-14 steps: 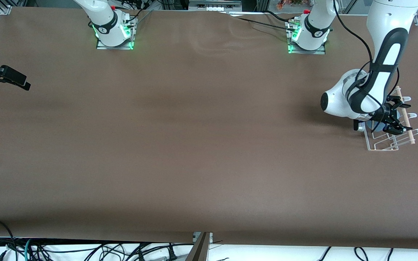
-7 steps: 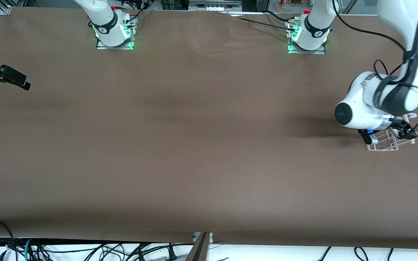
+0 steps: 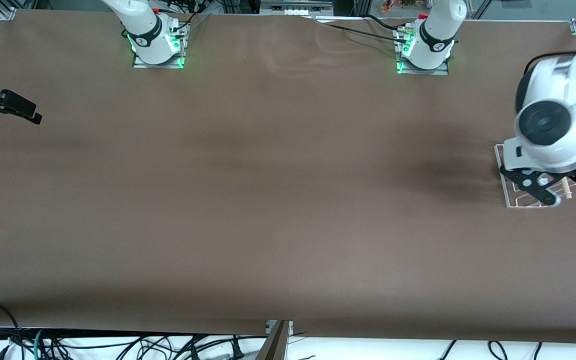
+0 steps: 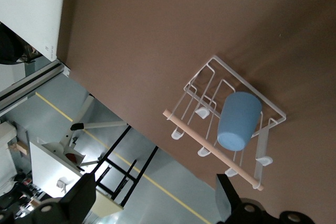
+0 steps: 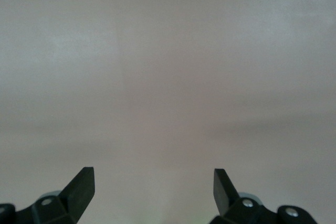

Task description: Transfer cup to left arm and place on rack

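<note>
The light-blue cup [image 4: 239, 120] lies on its side in the white wire rack [image 4: 222, 68], against the wooden rod [image 4: 210, 148]; this shows in the left wrist view. In the front view the rack [image 3: 516, 202] stands at the left arm's end of the table, and the arm's wrist hides the cup. My left gripper [image 3: 570, 190] hangs over the rack, open, well above the cup, and its own view [image 4: 155, 192] shows nothing between the fingers. My right gripper [image 5: 154, 182] is open and empty before a blank grey surface; that arm waits.
Both arm bases [image 3: 157, 42] [image 3: 425, 47] stand along the table edge farthest from the front camera. A black part [image 3: 5, 105] juts over the table edge at the right arm's end. The rack sits close to the table's end edge.
My left gripper has lifted off the rack, and the wrist has swung up toward the table's end. The cup stays on the rack. The right arm has not moved.
</note>
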Tool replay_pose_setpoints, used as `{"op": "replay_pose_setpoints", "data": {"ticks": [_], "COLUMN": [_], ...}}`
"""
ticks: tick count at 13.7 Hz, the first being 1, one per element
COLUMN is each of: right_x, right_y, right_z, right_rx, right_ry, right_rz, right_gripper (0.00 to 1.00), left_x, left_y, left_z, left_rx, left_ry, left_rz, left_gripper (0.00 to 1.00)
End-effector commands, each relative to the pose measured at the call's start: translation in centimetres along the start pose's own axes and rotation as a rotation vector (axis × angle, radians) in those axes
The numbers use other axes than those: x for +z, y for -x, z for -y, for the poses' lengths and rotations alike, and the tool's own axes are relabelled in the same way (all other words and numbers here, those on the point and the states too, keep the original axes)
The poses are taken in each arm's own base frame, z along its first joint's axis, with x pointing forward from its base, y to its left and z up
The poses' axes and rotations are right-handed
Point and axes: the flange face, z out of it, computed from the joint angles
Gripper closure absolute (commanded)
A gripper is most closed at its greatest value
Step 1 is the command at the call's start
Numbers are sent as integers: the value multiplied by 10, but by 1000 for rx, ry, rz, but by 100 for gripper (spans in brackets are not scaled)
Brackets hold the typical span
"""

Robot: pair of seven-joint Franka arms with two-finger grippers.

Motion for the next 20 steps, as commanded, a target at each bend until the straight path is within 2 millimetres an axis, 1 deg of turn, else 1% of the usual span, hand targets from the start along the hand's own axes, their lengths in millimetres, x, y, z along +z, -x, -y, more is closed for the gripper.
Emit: {"op": "replay_pose_setpoints", "data": {"ticks": [1,3,5,7,8,9,10,12,15,17,19,20], "right_x": [-7,-7,-7,-7,-7,-7,-7,-7,-7,-7,-7,-7], "right_y": [-1,-1,-1,-1,-1,-1,-1,-1,-1,-1,-1,-1], "right_z": [1,2,2,2,2,2,3,3,2,3,2,3], "right_rx": [1,0,0,0,0,0,-2,-3,-2,-3,-2,-3], "right_ry": [-8,-8,-8,-8,-8,-8,-8,-8,-8,-8,-8,-8], "right_rz": [4,4,4,4,4,4,4,4,4,4,4,4], "right_gripper": [0,0,0,0,0,0,0,0,0,0,0,0], "left_x": [-38,-47,-48,-57,-66,-67,-73,-82,-77,-73,-76,-79], "left_y": [19,40,51,55,57,63,65,74,79,78,70,69], "left_z": [26,36,39,36,32,31,27,22,8,11,23,23], "left_rx": [-124,-265,-424,-599,-706,-813,-880,-900,-858,-860,-859,-851], "left_ry": [89,216,358,478,567,663,725,737,771,777,770,757], "left_rz": [-158,-262,-332,-362,-372,-358,-339,-314,-205,-200,-209,-198], "left_gripper": [0,0,0,0,0,0,0,0,0,0,0,0]}}
